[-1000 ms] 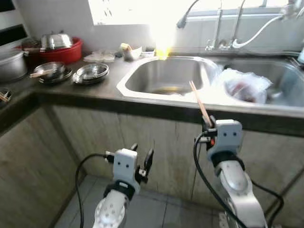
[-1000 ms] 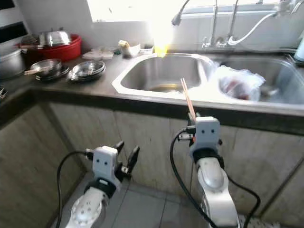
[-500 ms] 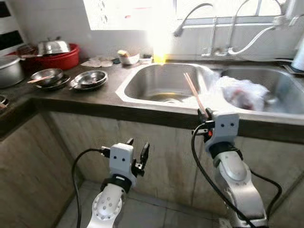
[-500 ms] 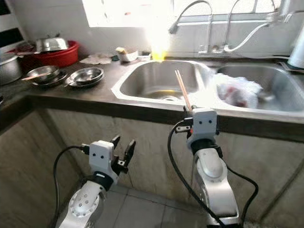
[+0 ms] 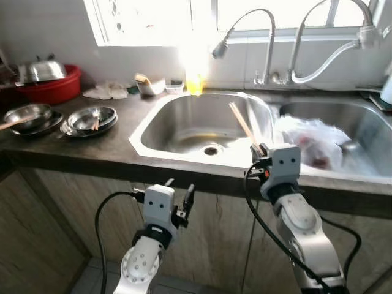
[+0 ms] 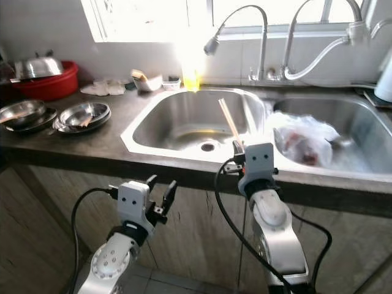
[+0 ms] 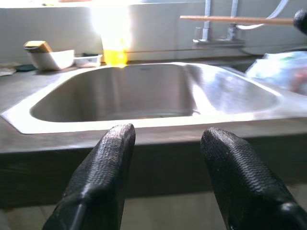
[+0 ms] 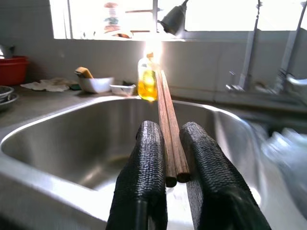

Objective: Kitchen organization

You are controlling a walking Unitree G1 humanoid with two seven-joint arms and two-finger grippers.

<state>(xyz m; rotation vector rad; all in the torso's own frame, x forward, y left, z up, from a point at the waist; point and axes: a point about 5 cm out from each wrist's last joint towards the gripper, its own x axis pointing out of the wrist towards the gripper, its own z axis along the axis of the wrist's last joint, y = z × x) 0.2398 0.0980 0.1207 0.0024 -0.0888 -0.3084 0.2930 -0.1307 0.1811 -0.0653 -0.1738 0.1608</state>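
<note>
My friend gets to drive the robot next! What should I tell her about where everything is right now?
Right gripper: shut on a pair of wooden chopsticks, held up in front of the left sink, pointing over it.
Left gripper: open, holding nothing, low in front of the cabinet below the counter.
Steel dishes sit on the counter left of the sink; a plastic bag lies in the right sink.
Done: chopsticks picked up.
Left: put the chopsticks down, probably in the sink, then likely deal with the dishes.
</note>
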